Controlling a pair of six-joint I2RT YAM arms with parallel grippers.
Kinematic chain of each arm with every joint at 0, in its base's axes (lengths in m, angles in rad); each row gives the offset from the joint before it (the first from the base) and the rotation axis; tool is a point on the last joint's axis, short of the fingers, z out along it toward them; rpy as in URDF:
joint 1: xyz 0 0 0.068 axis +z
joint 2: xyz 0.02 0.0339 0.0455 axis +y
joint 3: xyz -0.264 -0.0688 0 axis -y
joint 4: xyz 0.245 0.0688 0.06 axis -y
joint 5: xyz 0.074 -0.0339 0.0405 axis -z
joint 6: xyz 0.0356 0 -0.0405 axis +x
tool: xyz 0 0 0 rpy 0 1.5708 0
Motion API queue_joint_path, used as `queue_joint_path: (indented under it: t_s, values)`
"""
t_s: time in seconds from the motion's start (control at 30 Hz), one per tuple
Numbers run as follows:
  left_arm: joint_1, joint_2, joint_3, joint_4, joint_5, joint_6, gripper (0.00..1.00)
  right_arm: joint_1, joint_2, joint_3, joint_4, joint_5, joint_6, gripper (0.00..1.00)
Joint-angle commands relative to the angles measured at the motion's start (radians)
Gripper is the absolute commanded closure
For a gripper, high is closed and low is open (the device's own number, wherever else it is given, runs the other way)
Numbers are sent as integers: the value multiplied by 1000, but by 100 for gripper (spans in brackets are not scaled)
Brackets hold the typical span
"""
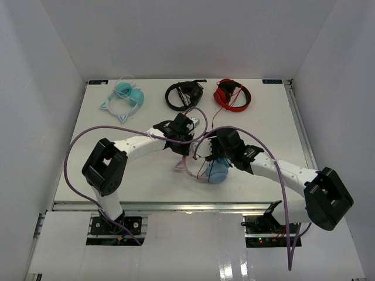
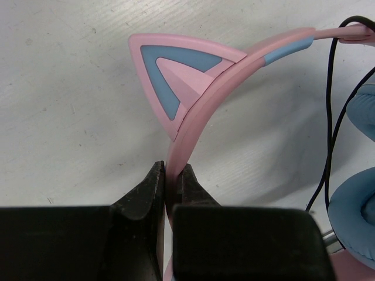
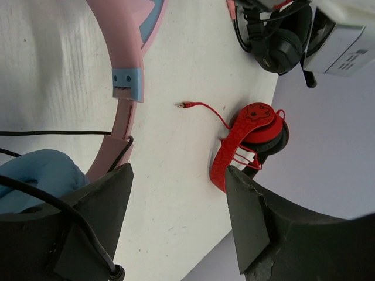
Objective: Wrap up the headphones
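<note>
The headphones (image 1: 215,171) lie at the table's middle, with a pink cat-ear headband (image 2: 176,76) and light blue ear cups (image 2: 357,216). My left gripper (image 2: 173,170) is shut on the pink headband just below the cat ear. Near the ear cup in the top view, my right gripper (image 3: 179,170) stands open, with bare table between its fingers. The pink band (image 3: 126,52) and a blue cup (image 3: 41,175) sit beside its left finger. The thin black cable (image 3: 53,133) runs along that finger and loops around the pink band beside the cups (image 2: 330,117).
Red headphones (image 1: 232,95) with a thin red cable (image 3: 199,105), black headphones (image 1: 183,95) and all-teal cat-ear headphones (image 1: 126,96) lie along the table's far edge. White walls close in the table on three sides.
</note>
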State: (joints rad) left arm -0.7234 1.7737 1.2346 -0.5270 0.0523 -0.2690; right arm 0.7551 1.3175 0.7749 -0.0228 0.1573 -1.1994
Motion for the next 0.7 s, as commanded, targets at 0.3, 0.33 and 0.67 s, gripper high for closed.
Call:
queue_joint_path:
  t_s: [0.3,0.33,0.67]
  values:
    - [-2,-86,42,-94,108,78,100,-207,104,164,-120,-287,138,18]
    - [-1,-86,44,-100,108,82,100,-218,112,176,-128,-310,142,17]
    - [-1,-58,66,-130,117,115,100,-257,95,200,-293,-586,-111,13]
